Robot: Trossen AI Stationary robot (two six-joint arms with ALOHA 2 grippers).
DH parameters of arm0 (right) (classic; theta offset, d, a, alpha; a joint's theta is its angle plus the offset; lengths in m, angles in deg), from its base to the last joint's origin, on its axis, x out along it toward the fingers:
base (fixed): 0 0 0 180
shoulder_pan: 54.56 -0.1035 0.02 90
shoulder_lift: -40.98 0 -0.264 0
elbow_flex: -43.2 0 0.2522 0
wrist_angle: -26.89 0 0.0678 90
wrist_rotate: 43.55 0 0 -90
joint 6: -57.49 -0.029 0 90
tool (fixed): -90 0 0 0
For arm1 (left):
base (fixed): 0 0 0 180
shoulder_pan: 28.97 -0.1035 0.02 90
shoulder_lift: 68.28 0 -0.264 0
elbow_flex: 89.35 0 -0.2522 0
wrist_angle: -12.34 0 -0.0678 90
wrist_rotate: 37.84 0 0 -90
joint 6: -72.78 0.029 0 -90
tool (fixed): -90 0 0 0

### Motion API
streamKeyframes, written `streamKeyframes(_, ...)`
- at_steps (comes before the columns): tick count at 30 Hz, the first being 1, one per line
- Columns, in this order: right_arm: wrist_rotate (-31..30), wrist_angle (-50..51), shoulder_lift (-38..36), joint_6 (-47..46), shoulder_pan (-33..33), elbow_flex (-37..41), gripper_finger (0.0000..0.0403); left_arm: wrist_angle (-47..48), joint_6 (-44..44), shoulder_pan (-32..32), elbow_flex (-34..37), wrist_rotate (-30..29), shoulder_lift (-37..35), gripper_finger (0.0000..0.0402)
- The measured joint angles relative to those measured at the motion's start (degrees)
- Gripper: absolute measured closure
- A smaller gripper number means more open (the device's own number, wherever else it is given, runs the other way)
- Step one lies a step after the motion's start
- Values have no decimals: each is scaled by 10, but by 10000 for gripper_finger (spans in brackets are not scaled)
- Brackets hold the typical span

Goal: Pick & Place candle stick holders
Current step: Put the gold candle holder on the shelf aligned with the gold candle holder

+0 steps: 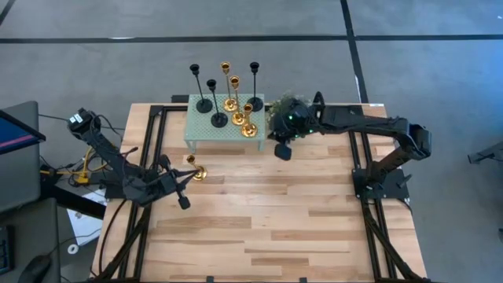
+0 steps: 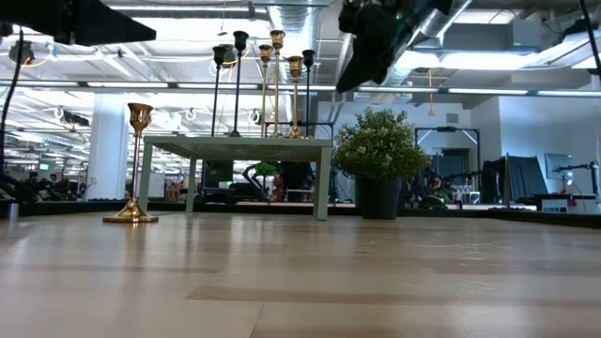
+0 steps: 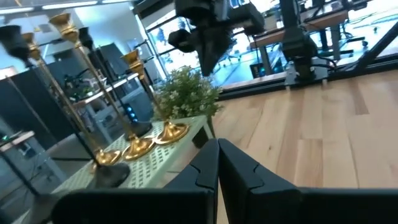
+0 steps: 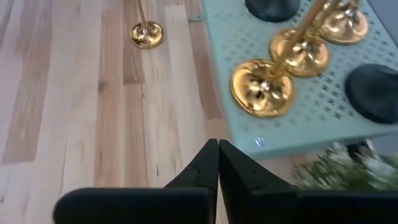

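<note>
One shiny gold holder (image 1: pixel 196 170) stands upright on pale wood planks (image 1: pixel 275 220).

You see pale, smooth planked wood on the table (image 1: pixel 259 228). The slim gold candle holders (image 4: pixel 263 87) are glossy polished metal; the black ones (image 1: pixel 218 119) beside them look matt. The mint-green little table (image 4: pixel 298 124) has a perforated matt top.

Overhead camera looks straight down on the whole wooden table (image 1: pixel 259 228); the low one sits at tabletop height, facing level toward twelve o'clock. Both catch the mint table (image 1: pixel 206 134) (also close in both wrist views) and the lone gold holder (image 2: pixel 133 165), at nine o'clock there
</note>
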Motion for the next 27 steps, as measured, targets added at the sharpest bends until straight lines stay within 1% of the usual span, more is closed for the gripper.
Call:
streamKeyframes(2, 0, -46, -4, -2, -6, 32, 401, 0, -9, 27, 0, -39, 0, 394)
streamKeyframes(6, 0, -127, -6, -13, -12, 83, 402, 0, -33, 94, 0, -142, 0, 394)
streamKeyframes(7, 0, -144, -6, -17, -12, 94, 402, 0, -35, 111, 0, -150, 0, 394)
streamKeyframes(11, 0, -229, -6, -24, -15, 131, 402, 0, -41, 164, 0, -150, 0, 394)
streamKeyframes(14, 0, -286, -6, -24, -19, 153, 403, 0, -61, 176, 0, -150, 0, 394)
streamKeyframes(21, 2, -300, -6, -24, -36, 155, 403, 1, -81, 174, 5, -150, 0, 397)
streamKeyframes(23, 2, -291, -17, -23, -45, 155, 403, 2, -109, 171, 24, -150, 1, 397)
streamKeyframes(27, -6, -283, -46, -14, -65, 155, 403, 3, -196, 155, 82, -150, 1, 396)
